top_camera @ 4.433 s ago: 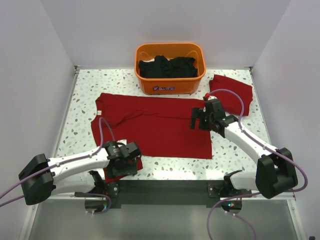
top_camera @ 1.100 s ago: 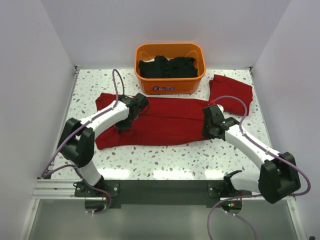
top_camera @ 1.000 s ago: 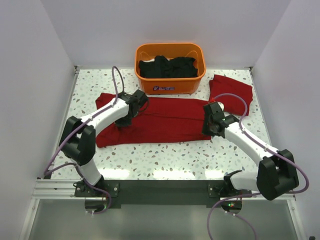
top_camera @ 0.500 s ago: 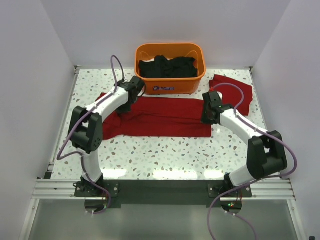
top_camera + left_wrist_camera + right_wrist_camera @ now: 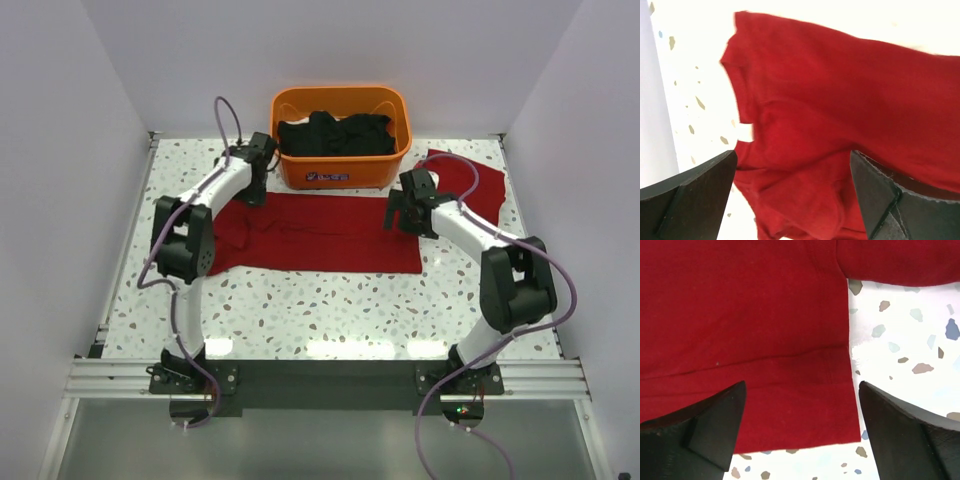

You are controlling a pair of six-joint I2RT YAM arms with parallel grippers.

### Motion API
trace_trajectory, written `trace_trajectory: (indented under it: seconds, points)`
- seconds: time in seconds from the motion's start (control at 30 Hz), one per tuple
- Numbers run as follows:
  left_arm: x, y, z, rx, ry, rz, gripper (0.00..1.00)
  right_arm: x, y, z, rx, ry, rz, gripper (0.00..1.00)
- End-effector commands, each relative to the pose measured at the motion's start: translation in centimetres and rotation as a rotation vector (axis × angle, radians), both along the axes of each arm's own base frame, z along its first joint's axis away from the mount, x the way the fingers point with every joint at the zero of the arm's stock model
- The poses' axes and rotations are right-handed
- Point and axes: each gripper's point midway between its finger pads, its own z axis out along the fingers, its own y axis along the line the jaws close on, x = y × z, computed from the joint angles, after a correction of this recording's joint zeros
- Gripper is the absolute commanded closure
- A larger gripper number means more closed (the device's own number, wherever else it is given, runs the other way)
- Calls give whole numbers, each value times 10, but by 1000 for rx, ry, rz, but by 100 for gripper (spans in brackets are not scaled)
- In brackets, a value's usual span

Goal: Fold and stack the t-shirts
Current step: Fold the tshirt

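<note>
A dark-red t-shirt point(image 5: 320, 232) lies folded lengthwise into a long band across the middle of the table. My left gripper point(image 5: 251, 193) hovers open over its far left end. The left wrist view shows the shirt point(image 5: 840, 100) with its small white neck label point(image 5: 744, 131) between the spread fingers point(image 5: 690, 195). My right gripper point(image 5: 399, 214) hovers open over the shirt's far right end. The right wrist view shows the shirt's right hem corner point(image 5: 840, 405) below it. A second red t-shirt point(image 5: 470, 182) lies folded at the back right and also shows in the right wrist view point(image 5: 900, 260).
An orange basket point(image 5: 340, 170) holding black clothes point(image 5: 335, 133) stands at the back centre, just behind both grippers. White walls close in the left, right and back. The speckled tabletop point(image 5: 330, 310) lies in front of the shirt.
The shirt's near part has been carried over to about the middle, leaving a narrower band. Both grippers have moved toward the basket, let go of the cloth and lifted off it.
</note>
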Motion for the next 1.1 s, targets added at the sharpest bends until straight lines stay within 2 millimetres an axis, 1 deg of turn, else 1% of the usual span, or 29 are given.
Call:
trace_trajectory:
  seconds: [0.0,0.03,0.07,0.1,0.13,0.17,0.2,0.23,0.27,0.3,0.33,0.37,0.43,0.47,0.5,0.57,0.6,0.63,0.67,0.7,0.73,0.8,0.83,0.87,0.9,0.93,1.0,1.07]
  points:
    - [-5,0,40,-116,-112,48,0,-1,5,36,43,-97,22,1]
    - [-12,-14,54,-222,-145,13,0,-10,12,31,67,-79,60,1]
    - [-31,-15,39,-249,-105,7,0,-15,16,38,80,-96,78,1]
    - [-35,-20,55,-308,-175,13,0,-21,26,37,90,-96,110,1]
    - [-44,-27,53,-359,-172,4,0,-31,33,31,94,-79,154,1]
    - [-59,-30,39,-393,-148,14,0,-32,40,34,111,-98,181,1]
    - [-67,-34,47,-435,-173,2,0,-40,49,26,119,-82,214,1]
    - [-84,-43,31,-492,-121,-21,0,-42,56,22,135,-76,235,1]
    - [-84,-51,31,-533,-144,-42,0,-43,63,16,156,-63,250,1]
    - [-88,-55,35,-566,-162,-53,0,-45,64,9,159,-47,247,1]
    - [-93,-60,31,-591,-148,-65,0,-44,65,5,157,-36,248,1]
    - [-97,-62,24,-596,-138,-60,0,-44,64,-6,145,-11,237,1]
    - [-99,-62,13,-588,-104,-45,0,-40,64,-12,134,1,236,1]
    - [-102,-62,6,-584,-81,-31,0,-40,63,-21,125,23,232,2]
    - [-102,-62,-2,-576,-61,-20,0,-39,64,-23,123,28,232,1]
    - [-103,-58,-12,-556,-44,5,1,-37,64,-29,115,41,229,1]
    - [-103,-54,-18,-533,-36,21,1,-38,62,-36,101,57,223,1]
    - [-103,-54,-21,-530,-30,26,2,-39,60,-38,94,65,219,1]
    - [-101,-55,-23,-532,-30,22,6,-39,59,-41,89,71,217,1]
    - [-101,-56,-26,-533,-21,23,7,-40,57,-45,78,84,206,1]
    - [-100,-55,-27,-527,-22,28,11,-42,56,-48,73,94,205,1]
    - [-99,-50,-33,-500,-17,44,16,-44,53,-52,65,106,186,1]
    - [-98,-49,-34,-487,-16,49,19,-45,49,-54,46,112,175,1]
    - [-100,-45,-36,-471,-3,62,26,-46,47,-55,39,116,171,1]
    - [-100,-40,-38,-439,-5,74,29,-47,45,-56,34,119,164,1]
    - [-101,-37,-39,-421,5,82,38,-49,43,-58,25,127,159,1]
    - [-101,-27,-40,-375,1,101,45,-51,42,-59,18,134,158,1]
    - [-101,-22,-38,-358,1,105,53,-52,38,-61,6,139,147,1]
